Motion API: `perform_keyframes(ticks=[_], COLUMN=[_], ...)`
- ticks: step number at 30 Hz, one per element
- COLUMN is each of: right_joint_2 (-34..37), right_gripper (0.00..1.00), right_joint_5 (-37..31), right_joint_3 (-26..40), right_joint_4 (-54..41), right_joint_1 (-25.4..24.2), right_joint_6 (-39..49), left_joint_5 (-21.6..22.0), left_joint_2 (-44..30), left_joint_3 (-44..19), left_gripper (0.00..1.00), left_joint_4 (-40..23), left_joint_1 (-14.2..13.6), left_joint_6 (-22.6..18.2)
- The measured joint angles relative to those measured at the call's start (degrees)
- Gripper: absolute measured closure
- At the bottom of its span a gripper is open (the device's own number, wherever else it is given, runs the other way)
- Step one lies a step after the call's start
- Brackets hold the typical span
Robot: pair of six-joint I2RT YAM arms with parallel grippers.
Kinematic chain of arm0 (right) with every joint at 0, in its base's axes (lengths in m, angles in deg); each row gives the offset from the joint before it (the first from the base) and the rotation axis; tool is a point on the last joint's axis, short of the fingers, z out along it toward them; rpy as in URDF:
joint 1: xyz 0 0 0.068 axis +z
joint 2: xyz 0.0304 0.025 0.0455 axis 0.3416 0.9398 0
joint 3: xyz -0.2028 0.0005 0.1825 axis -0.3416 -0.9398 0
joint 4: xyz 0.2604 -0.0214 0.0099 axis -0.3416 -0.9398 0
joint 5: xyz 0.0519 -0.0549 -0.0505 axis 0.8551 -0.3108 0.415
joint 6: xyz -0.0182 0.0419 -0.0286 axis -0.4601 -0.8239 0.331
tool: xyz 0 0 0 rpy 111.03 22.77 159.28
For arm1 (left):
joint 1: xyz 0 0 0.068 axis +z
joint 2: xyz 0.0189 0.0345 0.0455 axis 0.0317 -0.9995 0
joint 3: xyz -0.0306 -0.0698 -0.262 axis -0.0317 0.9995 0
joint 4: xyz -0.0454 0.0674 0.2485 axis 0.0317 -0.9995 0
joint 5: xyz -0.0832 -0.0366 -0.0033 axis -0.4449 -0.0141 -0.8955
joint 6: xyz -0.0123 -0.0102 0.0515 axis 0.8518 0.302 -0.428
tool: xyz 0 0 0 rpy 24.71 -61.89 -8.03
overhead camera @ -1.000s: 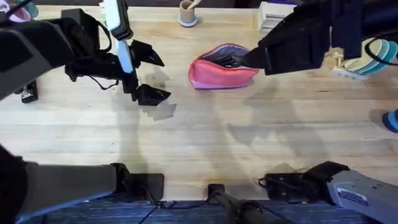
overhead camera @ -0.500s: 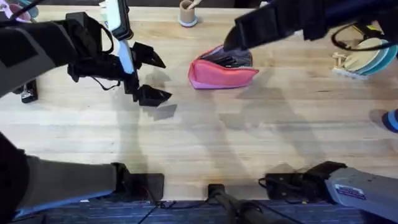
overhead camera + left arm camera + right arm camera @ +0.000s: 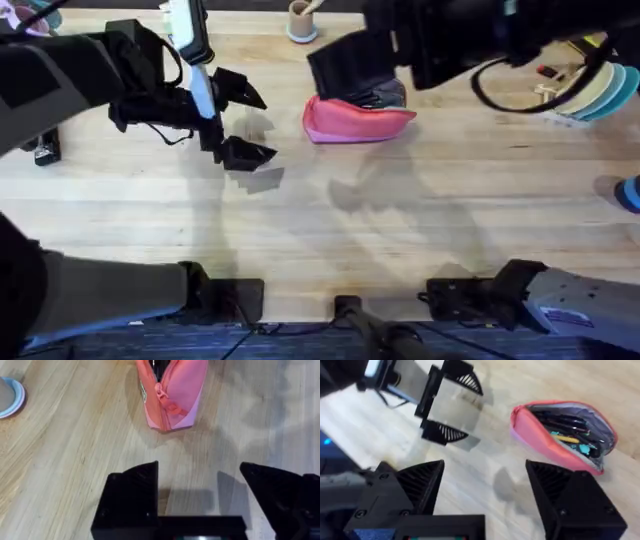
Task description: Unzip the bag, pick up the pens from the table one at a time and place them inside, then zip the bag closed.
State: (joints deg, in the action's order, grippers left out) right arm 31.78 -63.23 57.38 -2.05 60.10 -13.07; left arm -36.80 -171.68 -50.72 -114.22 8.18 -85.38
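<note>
Light wooden table under unzipped pink bag

In the overhead view the right arm, dark and blurred, crosses the far half of the soft pink fabric pencil pouch, hiding most of its open mouth. The right gripper's black fingertips lie within that blur and cannot be made out there. In the left wrist view the pouch is cut off by the frame edge, so its zipper's far end is unseen. The dark pens inside the pouch overlap too closely to count.
</note>
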Motion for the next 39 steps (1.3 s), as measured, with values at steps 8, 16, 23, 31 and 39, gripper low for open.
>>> perform_keyframes(ticks=[8, 16, 23, 31, 39], right_joint_2=[0.0, 0.17, 5.08, 10.43, 10.49], right_gripper=[0.004, 0.004, 0.004, 0.004, 0.003], right_joint_5=[-8.36, -11.79, -13.2, -13.23, -13.31], right_joint_3=[-6.61, -14.77, -16.47, -16.66, -16.7], right_joint_4=[7.64, 14.97, 15.51, 17.83, 18.75], right_joint_1=[5.35, 6.96, 7.06, 9.26, 9.71], right_joint_6=[-6.95, -12.14, -16.12, -16.82, -16.82], left_joint_5=[0.0, 0.0, 0.0, 0.0, 0.0], left_joint_2=[0.0, 0.0, 0.0, 0.0, 0.0], left_joint_3=[0.0, 0.0, 0.0, 0.0, 0.0], left_gripper=[0.007, 0.007, 0.007, 0.007, 0.007], left_joint_4=[0.0, 0.0, 0.0, 0.0, 0.0], left_joint_1=[0.0, 0.0, 0.0, 0.0, 0.0], left_joint_6=[0.0, -0.01, -0.01, -0.02, -0.02])
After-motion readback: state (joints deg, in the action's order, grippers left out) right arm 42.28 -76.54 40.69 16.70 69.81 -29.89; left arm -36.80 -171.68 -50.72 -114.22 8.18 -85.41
